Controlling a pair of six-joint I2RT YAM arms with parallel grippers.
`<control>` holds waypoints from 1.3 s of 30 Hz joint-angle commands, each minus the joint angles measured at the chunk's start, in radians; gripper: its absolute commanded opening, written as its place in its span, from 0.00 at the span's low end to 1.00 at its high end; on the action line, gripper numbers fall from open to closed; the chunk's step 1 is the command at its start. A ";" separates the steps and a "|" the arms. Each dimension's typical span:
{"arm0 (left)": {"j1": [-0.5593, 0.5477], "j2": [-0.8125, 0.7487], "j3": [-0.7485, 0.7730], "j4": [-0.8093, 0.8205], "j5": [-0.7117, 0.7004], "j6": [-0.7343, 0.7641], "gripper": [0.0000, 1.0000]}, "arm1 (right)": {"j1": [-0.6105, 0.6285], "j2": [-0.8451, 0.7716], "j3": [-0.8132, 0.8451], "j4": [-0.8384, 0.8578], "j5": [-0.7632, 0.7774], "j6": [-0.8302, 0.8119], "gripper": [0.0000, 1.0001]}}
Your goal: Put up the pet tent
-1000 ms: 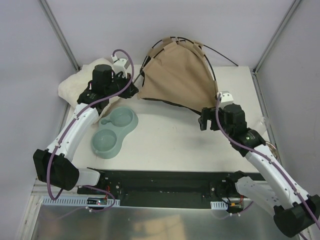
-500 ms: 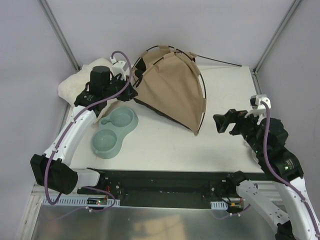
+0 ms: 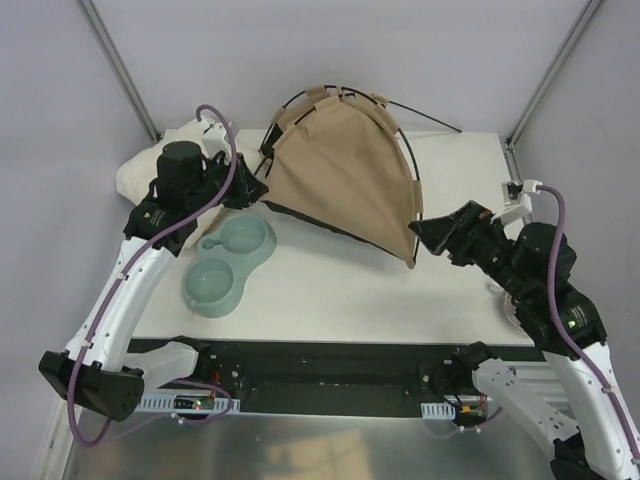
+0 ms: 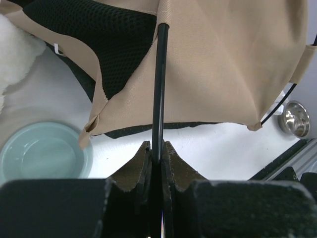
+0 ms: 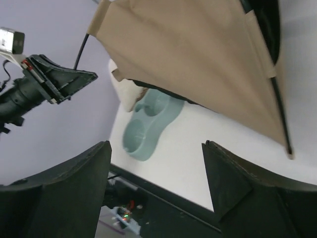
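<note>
The pet tent (image 3: 345, 170) is standing as a tan dome on the bench (image 3: 330, 300). Its far side is turning away from the overhead camera, and the right wrist view is cutting off its top. The left wrist view is showing its black mesh panel (image 4: 94, 29).

One thin black pole (image 4: 159, 89) is running out of a fabric sleeve straight down into the left claw (image 4: 157, 148). That claw is pinching it between nearly touching fingers, and the pole's lower end is disappearing between them. From above, this claw's tips are merging with the tent's dark left edge and are hard to separate. The tent is rising directly ahead of the claw.

The right claw (image 3: 425, 237) is hanging with its fingers spread wide, gripping nothing. The tent's near right corner is lying just ahead of its tips, apart from them.

A teal double bowl (image 3: 228, 262) is sitting near the left claw on the side towards the arm bases, and a white fluffy cushion (image 3: 150, 165) is lying behind that claw. A steel bowl (image 4: 294, 118) is showing beyond the tent's corner.
</note>
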 commanded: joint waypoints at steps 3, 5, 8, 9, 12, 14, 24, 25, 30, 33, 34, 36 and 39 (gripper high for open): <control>-0.181 -0.055 0.011 0.057 -0.233 -0.081 0.00 | 0.022 0.053 -0.061 0.214 -0.135 0.357 0.77; -0.233 -0.041 0.000 0.059 -0.311 -0.108 0.00 | 0.050 0.071 -0.058 0.219 -0.098 0.398 0.76; -0.302 -0.032 -0.021 0.075 -0.434 -0.166 0.00 | 0.124 0.102 -0.064 0.253 -0.025 0.473 0.74; -0.327 -0.028 -0.026 0.083 -0.484 -0.177 0.00 | 0.154 0.112 -0.075 0.282 -0.002 0.500 0.74; -0.390 -0.014 -0.021 0.102 -0.565 -0.184 0.00 | 0.259 0.180 -0.075 0.349 0.057 0.534 0.71; -0.423 0.005 -0.008 0.105 -0.574 -0.173 0.00 | 0.324 0.235 -0.041 0.371 0.103 0.529 0.69; -0.485 -0.001 -0.046 0.128 -0.575 -0.135 0.00 | 0.507 0.441 0.039 0.556 0.457 0.495 0.63; -0.486 -0.015 -0.052 0.128 -0.577 -0.125 0.00 | 0.516 0.464 0.042 0.588 0.477 0.483 0.62; -0.485 -0.066 -0.086 0.135 -0.563 -0.082 0.00 | 0.543 0.612 0.123 0.715 0.517 0.413 0.61; -0.486 -0.086 -0.103 0.143 -0.546 -0.050 0.00 | 0.549 0.695 0.177 0.713 0.525 0.412 0.59; -0.486 -0.092 -0.106 0.143 -0.545 -0.045 0.00 | 0.549 0.720 0.200 0.687 0.529 0.428 0.58; -0.486 -0.106 -0.110 0.148 -0.534 -0.026 0.00 | 0.549 0.747 0.208 0.681 0.531 0.441 0.56; -0.485 -0.124 -0.121 0.148 -0.537 -0.015 0.00 | 0.549 0.775 0.226 0.673 0.539 0.458 0.43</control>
